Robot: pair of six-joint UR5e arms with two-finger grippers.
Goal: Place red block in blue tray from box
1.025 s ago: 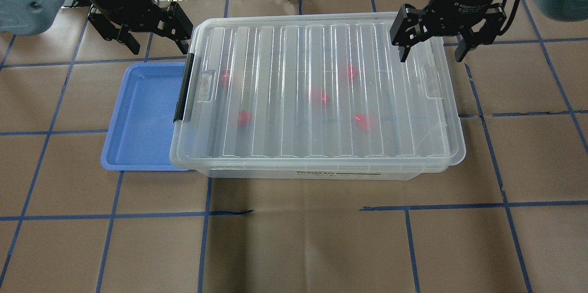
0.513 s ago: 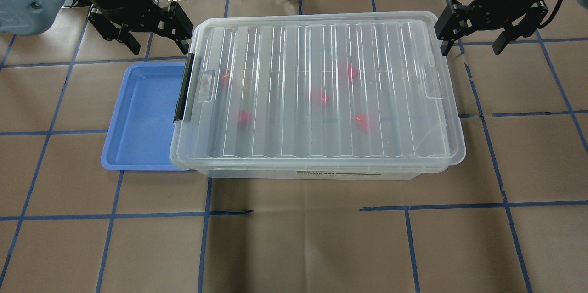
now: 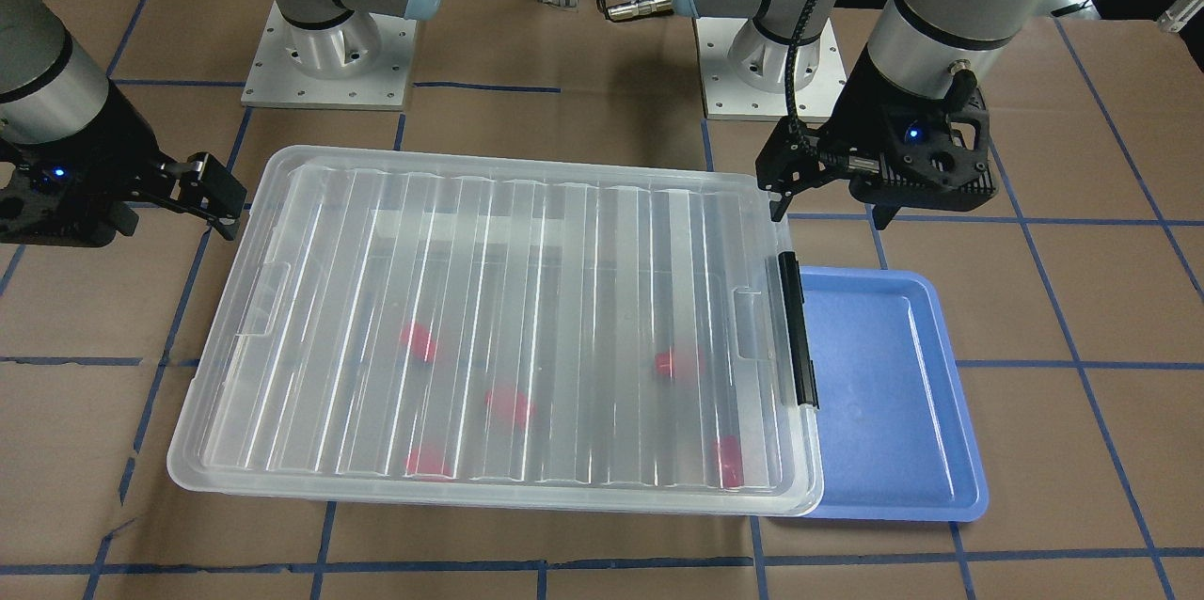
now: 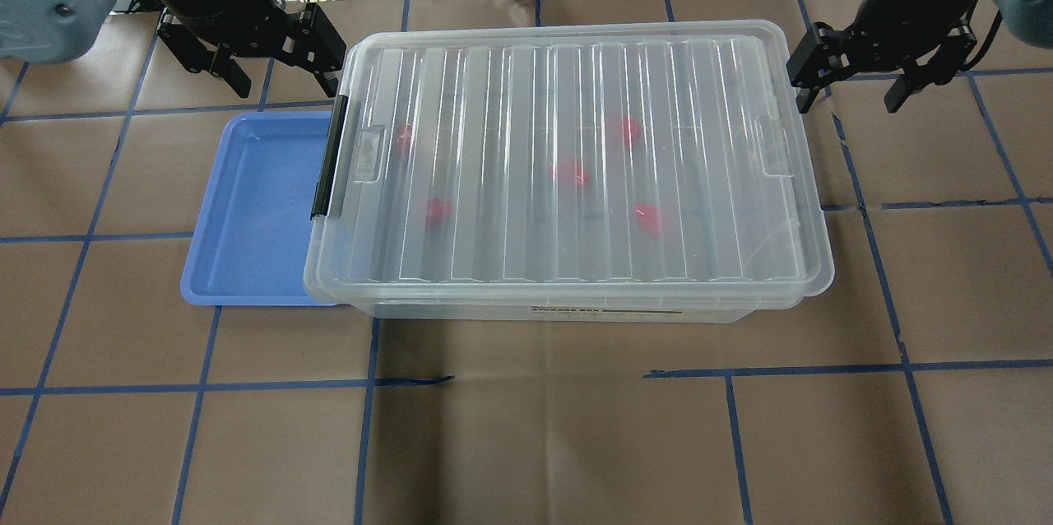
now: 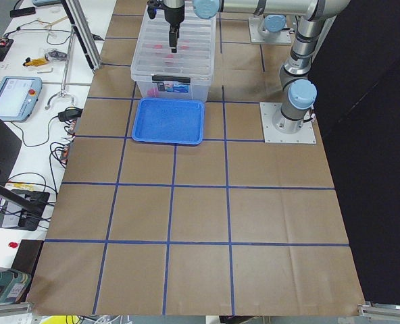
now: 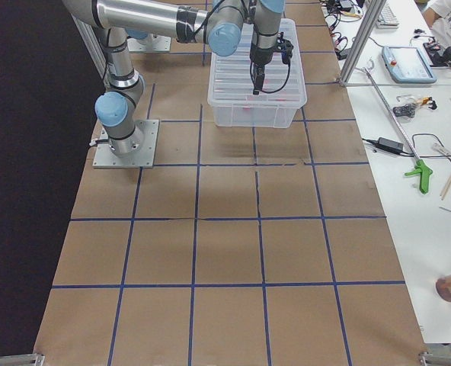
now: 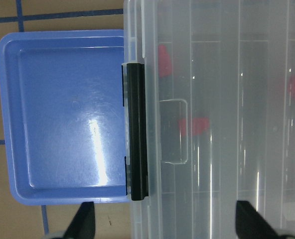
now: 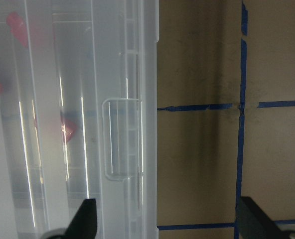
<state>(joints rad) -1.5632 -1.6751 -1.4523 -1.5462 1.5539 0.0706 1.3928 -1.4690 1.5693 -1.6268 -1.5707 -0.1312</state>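
Box (image 4: pixel 461 309), one and lidded, has one tray (image 4: pixel 255 204) just beside its latch (image 4: pixel 329 159) end, a left gripper (image 4: pixel 286 85) and a right gripper (image 4: pixel 847 101), two in all, fingers apart off either end, and five red blocks (image 4: pixel 569 173) inside.

Robotics laboratory. My two arms rise from base plates (image 3: pixel 327 78) bolted to a paper-covered table (image 4: pixel 526 443) gridded with blue tape (image 4: pixel 197 385); a teach pendant (image 5: pixel 14 96) lies on the white side bench (image 5: pixel 31 162).
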